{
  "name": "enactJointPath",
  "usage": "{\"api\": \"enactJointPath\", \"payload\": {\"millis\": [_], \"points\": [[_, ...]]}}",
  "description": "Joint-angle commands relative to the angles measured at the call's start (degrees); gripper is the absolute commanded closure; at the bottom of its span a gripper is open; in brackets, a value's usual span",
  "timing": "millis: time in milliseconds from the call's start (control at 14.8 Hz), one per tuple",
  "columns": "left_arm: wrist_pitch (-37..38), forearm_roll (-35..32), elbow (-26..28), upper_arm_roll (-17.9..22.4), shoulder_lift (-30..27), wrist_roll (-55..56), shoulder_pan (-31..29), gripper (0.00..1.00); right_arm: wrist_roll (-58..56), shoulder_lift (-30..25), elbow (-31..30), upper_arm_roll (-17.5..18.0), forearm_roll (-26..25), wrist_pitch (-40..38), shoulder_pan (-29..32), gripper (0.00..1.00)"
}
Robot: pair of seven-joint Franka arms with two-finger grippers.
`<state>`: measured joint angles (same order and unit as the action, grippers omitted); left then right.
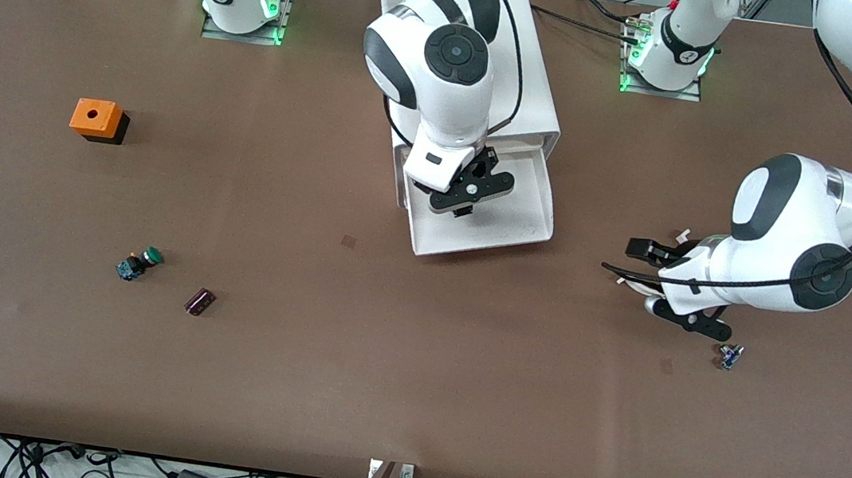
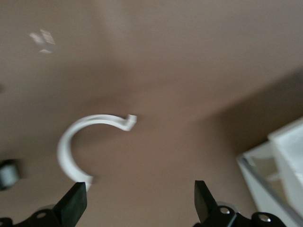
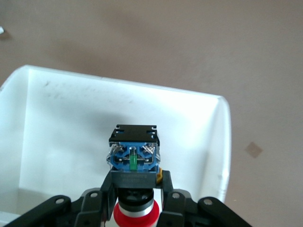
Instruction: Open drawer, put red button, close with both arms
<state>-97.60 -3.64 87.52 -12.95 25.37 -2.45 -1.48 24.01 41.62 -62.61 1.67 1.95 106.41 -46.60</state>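
Right claw [image 3: 135,198] grips the red button [image 3: 134,156] over the open drawer [image 1: 534,203].

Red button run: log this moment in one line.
drawer: open | right gripper: shut on red button over drawer | left gripper: open, moving

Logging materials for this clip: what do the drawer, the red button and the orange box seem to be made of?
Drawer: looks like white moulded plastic, matte, with rounded rims and faint scuffs.
Red button, shut in the right gripper over the drawer: glossy red cap, black and translucent blue plastic body.
Orange box: probably plastic, smooth orange top with a hole, black base.
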Motion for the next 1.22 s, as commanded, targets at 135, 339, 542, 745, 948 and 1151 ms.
{"api": "enactJointPath", "payload": {"millis": [135, 339, 542, 745, 948, 1151], "points": [[-0.13, -10.25, -12.09, -0.23, 5.11, 0.70, 0.42, 0.00, 0.86, 2.76, 2.41, 0.88, 6.22, -0.42, 0.45, 1.00], [-0.22, -10.07, -13.07, -0.14, 6.80, -0.36, -0.02, 0.00, 1.83, 4.08, 2.41, 0.97, 6.22, 0.81, 0.28, 1.00], [-0.14, -9.90, -13.07, -0.14, 6.80, -0.19, -0.02, 0.00, 2.01, 5.22, 2.41, 0.88, 5.79, 2.65, -0.24, 1.00], [-0.14, -9.37, -13.07, -0.14, 6.80, -0.27, -0.02, 0.00, 2.01, 6.11, 2.41, 0.70, 5.78, 3.63, -0.60, 1.00], [-0.14, -9.37, -13.07, -0.14, 6.80, -0.19, -0.02, 0.00, 2.01, 6.46, 2.41, 0.44, 5.70, 4.15, -0.60, 0.53], [-0.14, -9.28, -13.07, -0.14, 6.71, -0.10, -0.02, 0.00, 3.49, 5.58, 2.58, 0.09, 4.38, 3.10, -0.60, 0.00]]}}
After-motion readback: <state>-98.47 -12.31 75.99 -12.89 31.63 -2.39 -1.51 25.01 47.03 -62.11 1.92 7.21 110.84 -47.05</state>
